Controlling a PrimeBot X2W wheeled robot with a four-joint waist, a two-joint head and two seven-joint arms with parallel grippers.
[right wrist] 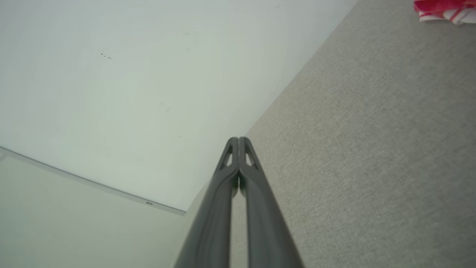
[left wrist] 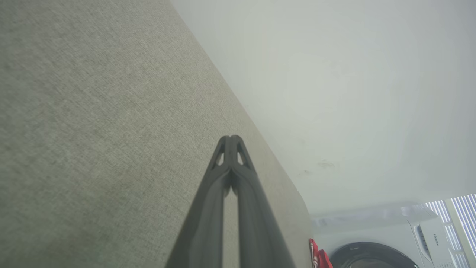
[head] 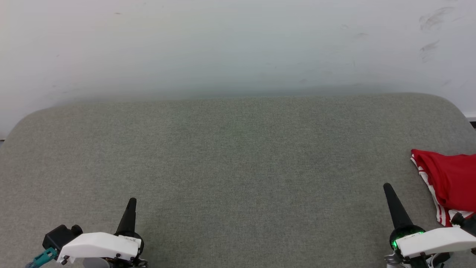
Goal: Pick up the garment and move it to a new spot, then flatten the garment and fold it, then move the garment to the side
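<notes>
The garment (head: 452,182), red with red-and-white striped trim, lies folded at the right edge of the grey fabric surface (head: 230,156), partly cut off by the head view's border. A sliver of the garment (left wrist: 318,257) shows in the left wrist view, and its edge (right wrist: 442,9) shows at the top right of the right wrist view. My right gripper (head: 388,186) is shut and empty, a little to the left of the garment. My left gripper (head: 131,201) is shut and empty at the lower left, far from it. Both sets of tips (left wrist: 231,138) (right wrist: 238,139) meet with nothing between them.
A pale wall (head: 238,44) rises behind the grey surface, whose back corners are rounded. A white washing machine (left wrist: 390,242) with a dark round door stands beyond the surface's right end, next to a window with blinds (left wrist: 457,216).
</notes>
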